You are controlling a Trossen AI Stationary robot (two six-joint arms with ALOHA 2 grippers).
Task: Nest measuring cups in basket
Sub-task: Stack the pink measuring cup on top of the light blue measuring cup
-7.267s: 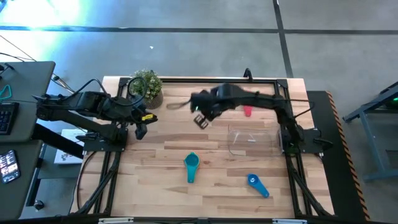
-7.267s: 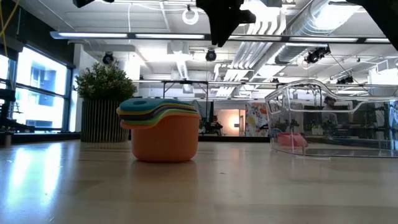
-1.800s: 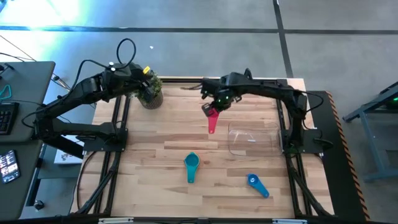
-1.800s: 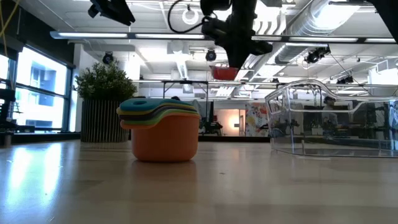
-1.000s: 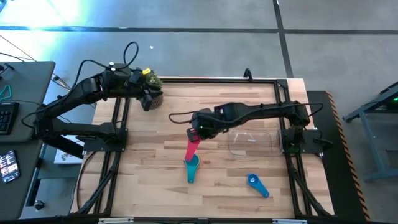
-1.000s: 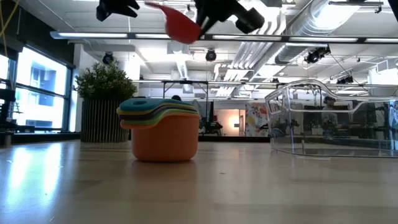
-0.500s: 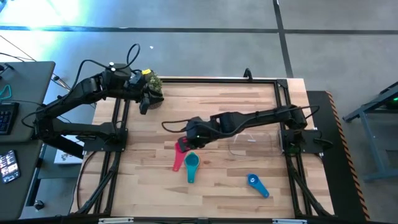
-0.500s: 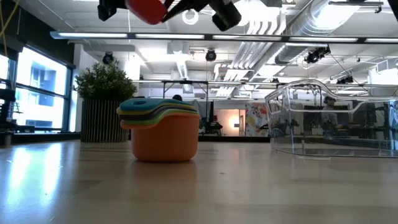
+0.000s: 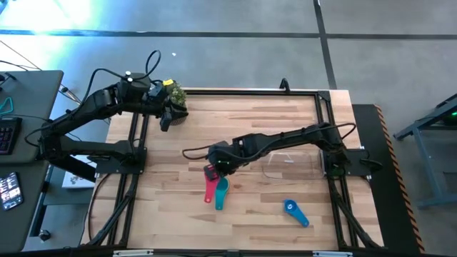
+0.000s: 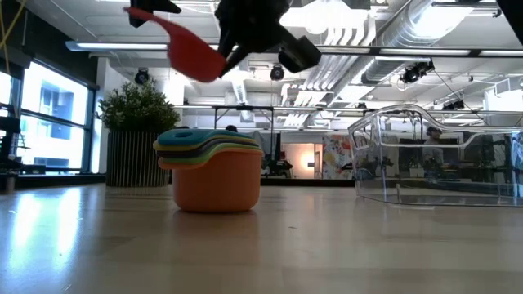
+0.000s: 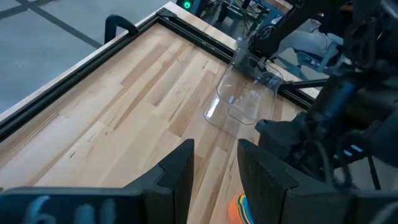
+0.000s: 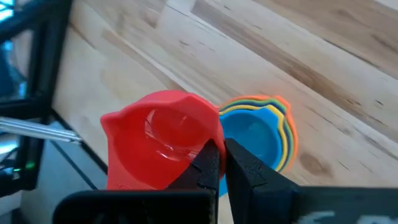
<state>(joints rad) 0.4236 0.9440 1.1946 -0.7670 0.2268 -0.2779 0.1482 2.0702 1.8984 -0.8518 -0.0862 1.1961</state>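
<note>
2 dark fingers of my right gripper [image 12: 217, 163] are clenched on the rim of the magenta plastic measuring cup [image 9: 208, 184], holding it in the air just beside and above the stack of nested cups [image 10: 216, 170] with the light blue one on top, mid-table. From above I see only that top cup and a separate blue scoop [image 9: 295, 212] lying near the front edge, while the table-level camera shows the salmon cup at the stack's base and the clear plastic basket [image 10: 433, 159] standing well apart. My left gripper [image 11: 214, 177] waits with its fingers parted near the potted green plant [image 9: 176, 100].
</note>
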